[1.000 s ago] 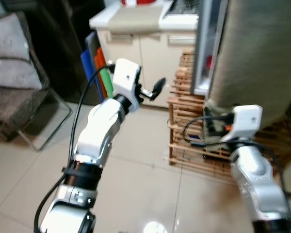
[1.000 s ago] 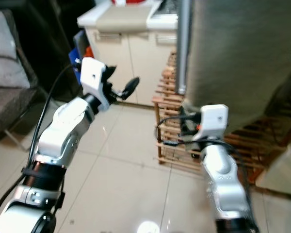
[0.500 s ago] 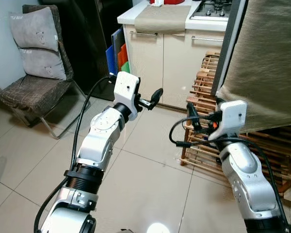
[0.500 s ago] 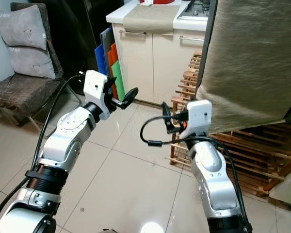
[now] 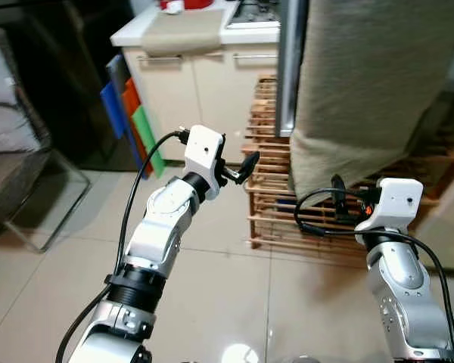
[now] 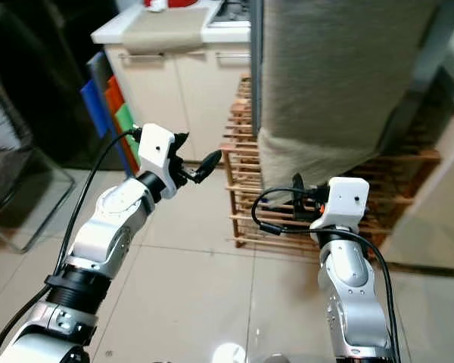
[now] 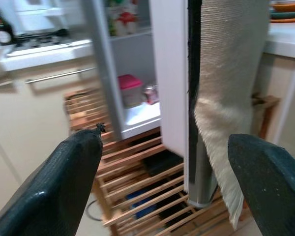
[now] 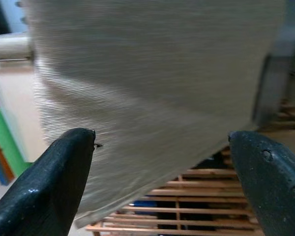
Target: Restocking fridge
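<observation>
The fridge door [image 5: 291, 68] stands ajar, draped with a beige cloth [image 5: 371, 83]. In the left wrist view the fridge shelf holds a pink-lidded container [image 7: 130, 89] and a small jar [image 7: 150, 93]. My left gripper [image 5: 246, 168] is raised in front of the door's edge, open, with nothing between its fingers [image 7: 73, 182]. My right gripper [image 5: 337, 189] is held lower, facing the hanging cloth [image 8: 152, 93], also open and holding nothing. Neither gripper touches the fridge.
A wooden slatted rack [image 5: 268, 200] sits under the fridge. Cream cabinets [image 5: 189, 76] with a hob [image 5: 250, 15] stand behind. Blue, orange and green boards [image 5: 132, 113] lean beside them. A chair [image 5: 15, 181] is at far left. Tiled floor [image 5: 234, 302] lies ahead.
The head camera has swung, so the whole scene has shifted; the fridge door now sits more central. Both arms keep much the same raised pose and both grippers stay open.
</observation>
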Tool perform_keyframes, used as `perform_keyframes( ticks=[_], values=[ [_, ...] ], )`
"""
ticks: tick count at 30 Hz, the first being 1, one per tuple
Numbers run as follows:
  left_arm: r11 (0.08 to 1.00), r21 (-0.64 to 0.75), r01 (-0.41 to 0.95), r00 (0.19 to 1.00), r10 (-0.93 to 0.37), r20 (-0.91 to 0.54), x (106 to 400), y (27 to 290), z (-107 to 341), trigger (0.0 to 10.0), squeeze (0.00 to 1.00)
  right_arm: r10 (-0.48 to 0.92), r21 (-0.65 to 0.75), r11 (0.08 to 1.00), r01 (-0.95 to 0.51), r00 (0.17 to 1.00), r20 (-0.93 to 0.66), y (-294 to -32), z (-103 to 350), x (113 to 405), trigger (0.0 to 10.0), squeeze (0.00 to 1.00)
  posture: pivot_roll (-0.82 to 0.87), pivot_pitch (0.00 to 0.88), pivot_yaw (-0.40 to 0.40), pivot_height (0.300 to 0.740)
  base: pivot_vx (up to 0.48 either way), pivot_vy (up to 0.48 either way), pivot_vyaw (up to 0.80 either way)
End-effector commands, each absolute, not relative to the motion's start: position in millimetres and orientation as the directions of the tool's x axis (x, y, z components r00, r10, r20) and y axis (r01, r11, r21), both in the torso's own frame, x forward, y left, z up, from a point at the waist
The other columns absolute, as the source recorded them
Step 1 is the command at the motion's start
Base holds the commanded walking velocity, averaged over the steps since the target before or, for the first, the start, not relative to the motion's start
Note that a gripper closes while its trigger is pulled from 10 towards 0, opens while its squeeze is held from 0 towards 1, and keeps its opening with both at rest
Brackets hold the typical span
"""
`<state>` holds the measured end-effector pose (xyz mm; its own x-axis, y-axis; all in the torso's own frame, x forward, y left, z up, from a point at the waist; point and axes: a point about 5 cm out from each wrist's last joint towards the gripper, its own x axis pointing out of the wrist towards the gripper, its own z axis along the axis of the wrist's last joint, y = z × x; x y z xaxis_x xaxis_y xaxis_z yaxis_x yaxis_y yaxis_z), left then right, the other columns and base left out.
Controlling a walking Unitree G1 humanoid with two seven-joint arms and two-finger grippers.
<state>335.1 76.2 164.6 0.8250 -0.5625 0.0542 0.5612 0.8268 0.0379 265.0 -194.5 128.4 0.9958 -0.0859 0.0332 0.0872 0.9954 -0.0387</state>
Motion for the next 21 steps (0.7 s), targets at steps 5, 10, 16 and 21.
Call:
perform_keyframes(
  ticks=[5, 10, 16, 21],
  values=[
    [0.808, 0.021, 0.589, 0.806, -0.589, 0.061, 330, 71, 165, 10.0, 0.0, -0.093, -0.037, 0.995, 0.096, 0.994, 0.064, -192, 134, 265, 10.0, 0.0, -0.2, 0.0, 0.139, 0.74, 0.0, 0.0, -0.73],
    [0.811, 0.013, 0.585, 0.809, -0.585, 0.063, 331, 73, 165, 10.0, 0.0, -0.107, -0.05, 0.993, 0.11, 0.992, 0.071, -194, 135, 266, 10.0, 0.0, -0.21, 0.0, 0.138, 0.74, 0.0, 0.0, -0.43],
    [0.813, 0.017, 0.582, 0.81, -0.582, 0.07, 333, 71, 169, 10.0, 0.0, -0.064, -0.037, 0.997, 0.07, 0.988, 0.143, -176, 153, 290, 10.0, 0.0, -0.21, 0.0, 0.147, 0.74, 0.0, 0.0, 0.0],
    [0.813, 0.021, 0.582, 0.81, -0.582, 0.074, 334, 70, 171, 10.0, 0.0, 0.085, -0.032, 0.996, -0.08, 0.98, 0.179, -135, 176, 326, 10.0, 0.0, -0.2, 0.0, 0.136, 0.74, 0.0, 0.0, 0.0]
  ],
)
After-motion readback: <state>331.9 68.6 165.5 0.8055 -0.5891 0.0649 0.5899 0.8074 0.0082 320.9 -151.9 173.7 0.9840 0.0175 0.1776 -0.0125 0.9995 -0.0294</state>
